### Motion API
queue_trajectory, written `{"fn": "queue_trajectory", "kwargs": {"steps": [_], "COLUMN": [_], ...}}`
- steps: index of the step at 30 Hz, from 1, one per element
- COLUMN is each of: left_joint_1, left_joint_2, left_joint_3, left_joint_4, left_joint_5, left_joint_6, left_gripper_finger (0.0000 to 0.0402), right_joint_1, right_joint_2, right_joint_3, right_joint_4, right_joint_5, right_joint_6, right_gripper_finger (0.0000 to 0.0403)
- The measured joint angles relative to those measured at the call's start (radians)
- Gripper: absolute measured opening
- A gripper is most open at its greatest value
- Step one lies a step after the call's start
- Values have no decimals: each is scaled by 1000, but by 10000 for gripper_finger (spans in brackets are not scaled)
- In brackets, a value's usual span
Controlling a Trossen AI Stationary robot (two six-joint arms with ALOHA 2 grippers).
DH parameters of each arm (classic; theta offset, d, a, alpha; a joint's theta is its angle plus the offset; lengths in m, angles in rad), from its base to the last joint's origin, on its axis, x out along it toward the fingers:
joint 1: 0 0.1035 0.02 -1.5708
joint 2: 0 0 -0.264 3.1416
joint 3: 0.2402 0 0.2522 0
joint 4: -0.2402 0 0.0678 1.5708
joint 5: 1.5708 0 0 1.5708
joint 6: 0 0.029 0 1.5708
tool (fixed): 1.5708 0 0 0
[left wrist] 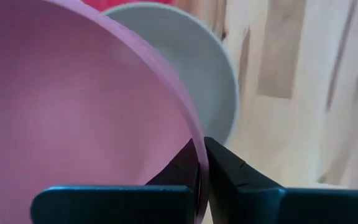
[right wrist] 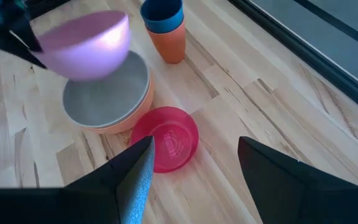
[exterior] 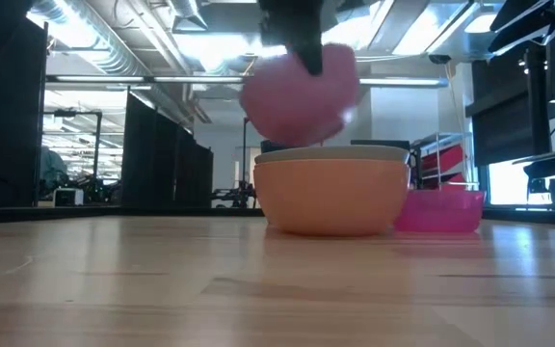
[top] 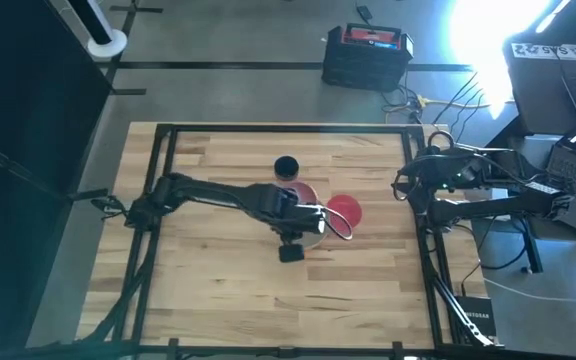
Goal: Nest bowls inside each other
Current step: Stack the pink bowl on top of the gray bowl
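My left gripper (left wrist: 202,155) is shut on a pale pink bowl (right wrist: 86,46), which hangs tilted in the air over the table's middle. Right below it a whitish-grey bowl (right wrist: 104,93) sits nested in an orange bowl (exterior: 330,202) that stands on its base. A red bowl (right wrist: 165,138) rests on the table to their right. My right gripper (right wrist: 194,165) waits open at the table's right edge, with nothing between its fingers. My left gripper pinches the pink bowl's wall at the rim (left wrist: 197,140), one finger inside the bowl and one (left wrist: 229,174) outside. The fingers come from above, pointing steeply down. The bowl is lifted clear and hangs tilted above the grey bowl (left wrist: 185,68).
A dark blue cup (right wrist: 163,15) sits inside an orange-red cup (right wrist: 173,46) just beyond the bowls toward the far edge. A black frame (top: 158,200) runs around the wooden tabletop. Bare wood (top: 268,300) lies toward the near edge.
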Motion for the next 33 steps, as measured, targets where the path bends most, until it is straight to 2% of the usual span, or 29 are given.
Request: {"fn": "queue_trajectory", "kwargs": {"steps": [5, 13, 19, 23, 33], "left_joint_1": [1, 2, 16, 32, 15], "left_joint_2": [83, 160, 178, 178, 151], "left_joint_3": [44, 45, 45, 46, 169], "left_joint_4": [18, 54, 58, 77, -172], "left_joint_5": [4, 53, 75, 138, 146], "left_joint_6": [45, 98, 146, 145, 27], "left_gripper_finger": [0, 0, 2, 32, 112], "right_joint_1": [0, 0, 0, 0, 1], "right_joint_2": [0, 0, 0, 1, 14], "right_joint_3": [0, 0, 0, -5, -71], "right_joint_4": [-1, -2, -4, -1, 91], "right_joint_5": [0, 0, 0, -11, -153], "right_joint_6": [1, -1, -1, -6, -91], "right_gripper_finger": [218, 218, 218, 218, 218]}}
